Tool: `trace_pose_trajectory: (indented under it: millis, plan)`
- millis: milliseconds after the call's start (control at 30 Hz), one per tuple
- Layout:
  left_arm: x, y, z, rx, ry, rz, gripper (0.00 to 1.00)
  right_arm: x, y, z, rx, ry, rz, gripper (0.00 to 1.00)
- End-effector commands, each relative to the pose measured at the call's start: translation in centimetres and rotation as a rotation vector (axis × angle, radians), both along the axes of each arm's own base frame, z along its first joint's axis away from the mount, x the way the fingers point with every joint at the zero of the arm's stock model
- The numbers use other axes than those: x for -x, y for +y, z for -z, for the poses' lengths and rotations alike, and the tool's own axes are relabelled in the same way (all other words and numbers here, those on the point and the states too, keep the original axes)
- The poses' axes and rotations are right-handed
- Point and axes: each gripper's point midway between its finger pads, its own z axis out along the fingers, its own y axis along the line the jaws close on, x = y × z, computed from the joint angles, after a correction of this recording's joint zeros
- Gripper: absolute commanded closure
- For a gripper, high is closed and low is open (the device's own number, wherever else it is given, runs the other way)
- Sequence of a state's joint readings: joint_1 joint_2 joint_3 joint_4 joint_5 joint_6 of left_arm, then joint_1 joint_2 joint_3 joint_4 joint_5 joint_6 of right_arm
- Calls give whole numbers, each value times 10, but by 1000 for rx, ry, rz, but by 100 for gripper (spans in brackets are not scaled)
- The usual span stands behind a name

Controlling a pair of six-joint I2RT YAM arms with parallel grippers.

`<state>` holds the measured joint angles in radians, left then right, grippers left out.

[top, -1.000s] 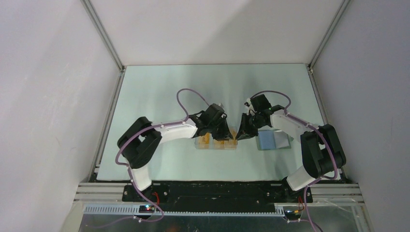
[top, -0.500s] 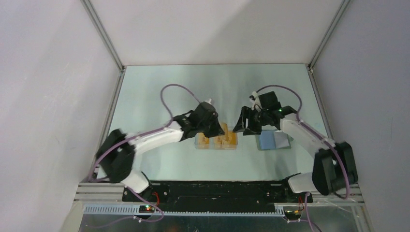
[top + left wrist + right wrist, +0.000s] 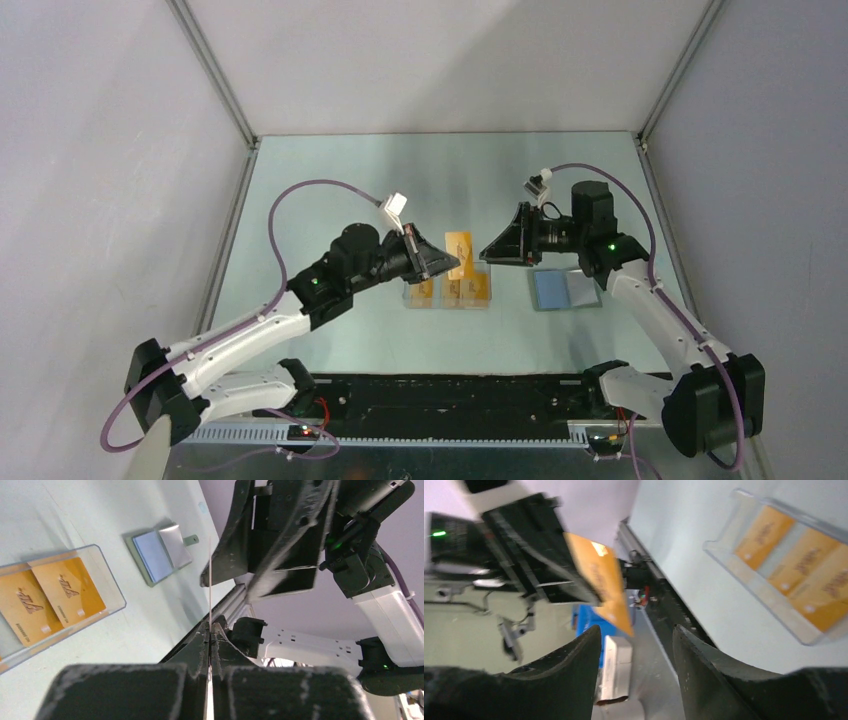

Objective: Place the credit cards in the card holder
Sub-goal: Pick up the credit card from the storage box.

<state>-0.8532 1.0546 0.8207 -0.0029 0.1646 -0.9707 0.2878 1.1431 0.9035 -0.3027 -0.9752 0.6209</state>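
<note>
My left gripper [image 3: 441, 263] is shut on one orange credit card [image 3: 460, 246] and holds it in the air above the clear box. In the left wrist view the card [image 3: 210, 580] shows edge-on as a thin line rising from the pinched jaws [image 3: 210, 630]. My right gripper [image 3: 492, 250] faces it, open and empty, just right of the card. From the right wrist the held card [image 3: 601, 577] hangs ahead of the spread fingers [image 3: 636, 630]. The card holder [image 3: 565, 289] lies open on the table, light blue inside, also seen from the left wrist [image 3: 161, 554].
A clear plastic box [image 3: 410, 300] sits on the table under the grippers, with more orange cards [image 3: 468, 290] lying flat in it; they also show in the wrist views [image 3: 50, 597] [image 3: 804, 575]. Grey walls close in the table on three sides.
Both grippers have risen from the clear box. The left one shut on a card and lifted it; the right one opened.
</note>
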Motion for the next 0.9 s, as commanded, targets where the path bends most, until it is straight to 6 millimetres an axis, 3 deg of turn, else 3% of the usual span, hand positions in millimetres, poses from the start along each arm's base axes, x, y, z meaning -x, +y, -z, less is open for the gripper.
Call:
trace_pose_trajectory:
  millis: [0, 67, 300, 567, 633, 733, 767, 833, 867]
  plan:
    - [12, -6, -39, 168, -66, 68, 100, 26, 8, -56, -200, -97, -151, 43]
    - [15, -7, -43, 199, -70, 82, 100, 29, 11, -62, -223, -105, -174, 45]
    - [18, -11, -54, 252, -86, 111, 100, 29, 20, -52, -208, -70, -183, 54]
    - [18, -17, -56, 267, -80, 135, 100, 31, 27, -57, -228, -71, -208, 61]
    - [18, -19, -55, 268, -75, 140, 100, 33, 30, -61, -238, -76, -219, 69]
    - [16, -19, -53, 266, -71, 132, 100, 34, 30, -63, -241, -89, -214, 92]
    - [16, -19, -52, 266, -71, 131, 97, 33, 29, -63, -239, -90, -209, 97]
    - [14, -19, -48, 259, -65, 120, 75, 29, 25, -60, -223, -92, -180, 100]
    - [9, -18, -43, 251, -58, 95, 57, 25, 20, -54, -203, -85, -149, 100]
